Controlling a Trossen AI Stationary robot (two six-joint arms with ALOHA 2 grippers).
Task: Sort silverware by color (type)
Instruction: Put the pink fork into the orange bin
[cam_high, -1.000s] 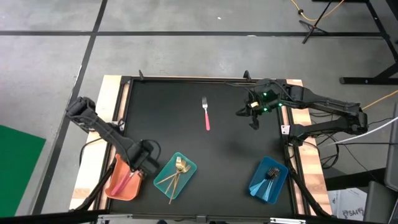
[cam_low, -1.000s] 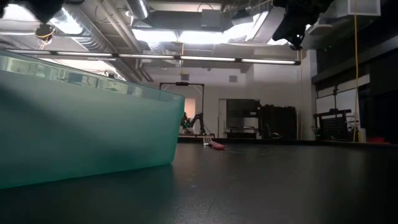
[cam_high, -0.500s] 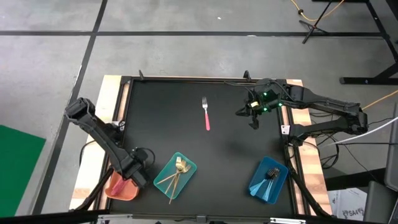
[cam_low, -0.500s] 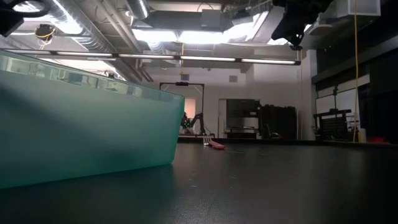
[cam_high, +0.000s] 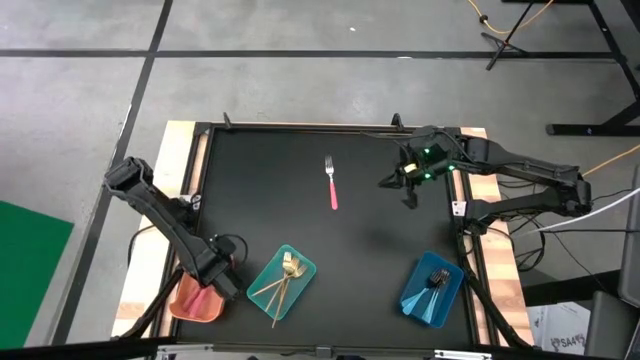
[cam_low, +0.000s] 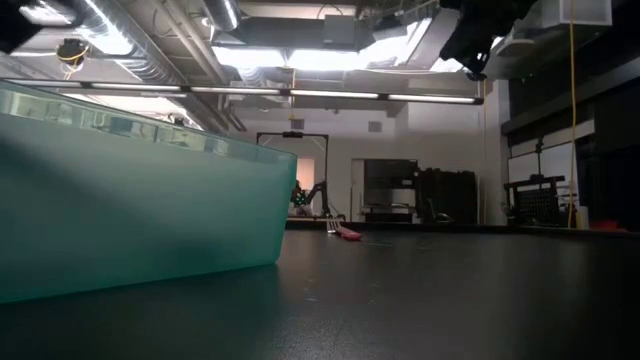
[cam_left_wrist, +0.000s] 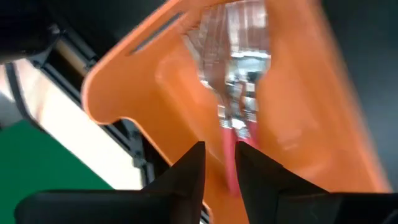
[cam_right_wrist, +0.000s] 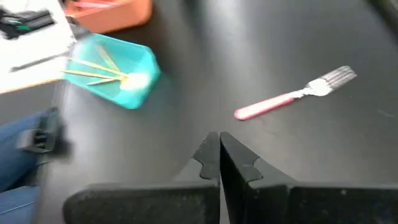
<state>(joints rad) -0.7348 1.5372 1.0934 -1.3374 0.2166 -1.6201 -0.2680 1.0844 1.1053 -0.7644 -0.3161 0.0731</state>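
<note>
High view: left end effector (cam_high: 222, 283) spread over orange tray (cam_high: 190, 304); right end effector (cam_high: 408, 198) pressed together; "PSY" legible on the white box.

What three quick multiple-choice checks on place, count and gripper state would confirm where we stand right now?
1. Where is the pink-handled fork that is still unsorted?
A. in the teal tray
B. on the bare black mat
C. in the blue tray

2. How many trays sit along the mat's near edge?
A. two
B. three
C. four

3. How is the right gripper?
A. shut, holding nothing
B. shut on a fork
C. wide open

Answers:
1 B, it lies alone mid-mat.
2 B, the orange tray, teal tray and blue tray.
3 A, its fingers meet above the mat with nothing between them.
</note>
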